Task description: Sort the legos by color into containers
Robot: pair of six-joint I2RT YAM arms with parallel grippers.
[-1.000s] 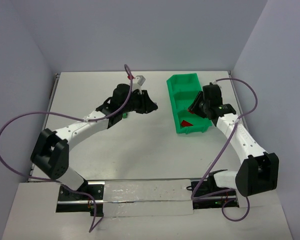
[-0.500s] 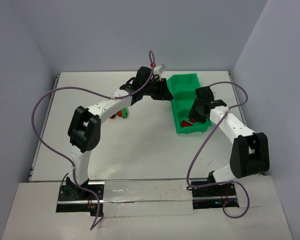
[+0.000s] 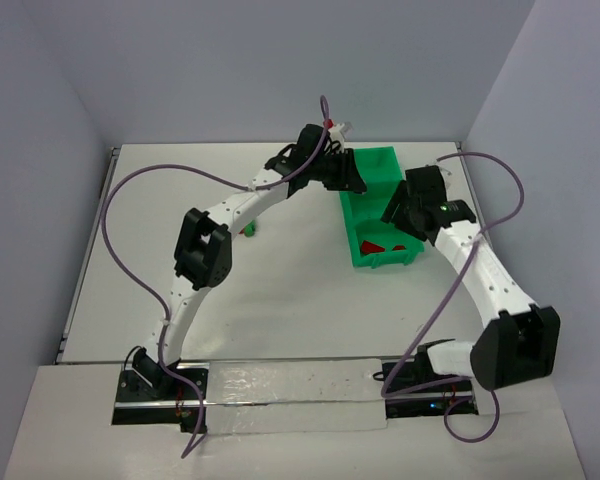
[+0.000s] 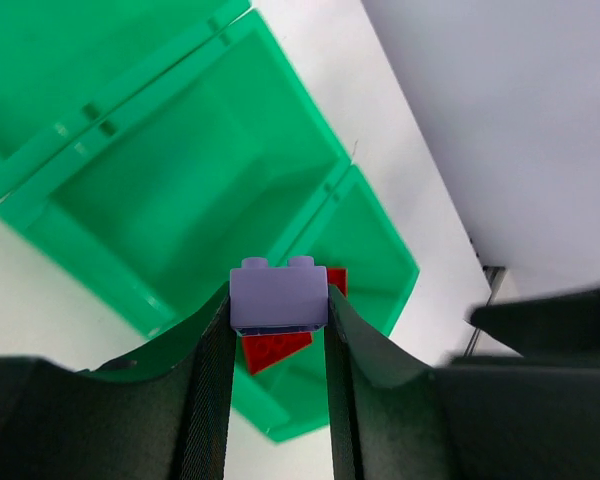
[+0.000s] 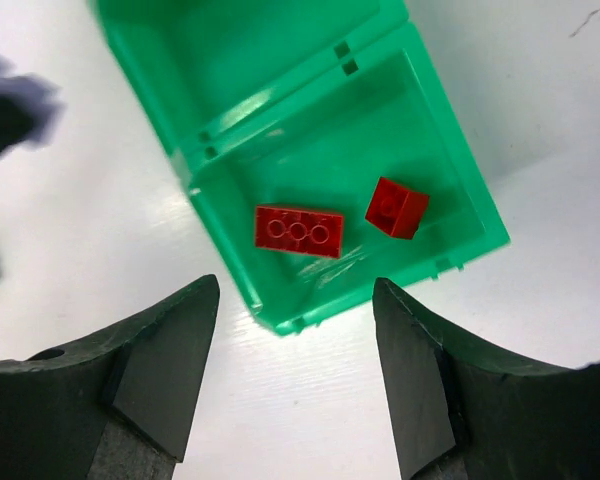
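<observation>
The green tray (image 3: 372, 160) lies right of centre, and its near compartment (image 5: 460, 190) holds two red legos: a flat one (image 5: 299, 231) and a small block (image 5: 397, 207). My right gripper (image 5: 295, 292) hangs open above that compartment's near corner (image 3: 395, 215) with nothing between its fingers. My left gripper (image 4: 278, 300) is shut on a purple lego (image 4: 278, 290). It hovers at the tray's far left side (image 3: 345, 178), above the tray wall (image 4: 80, 240). A red lego (image 4: 270, 350) shows below the purple one. A green lego (image 3: 247, 230) lies on the table, left of the tray.
The white table (image 3: 280, 290) ends at grey walls on the left, back and right. The left arm (image 3: 240, 205) stretches diagonally across the middle. Purple cables (image 3: 130, 200) loop over both arms.
The left arm has swung right, carrying the purple lego to the tray. The right gripper has opened, let go of a red lego in the near compartment, and lifted.
</observation>
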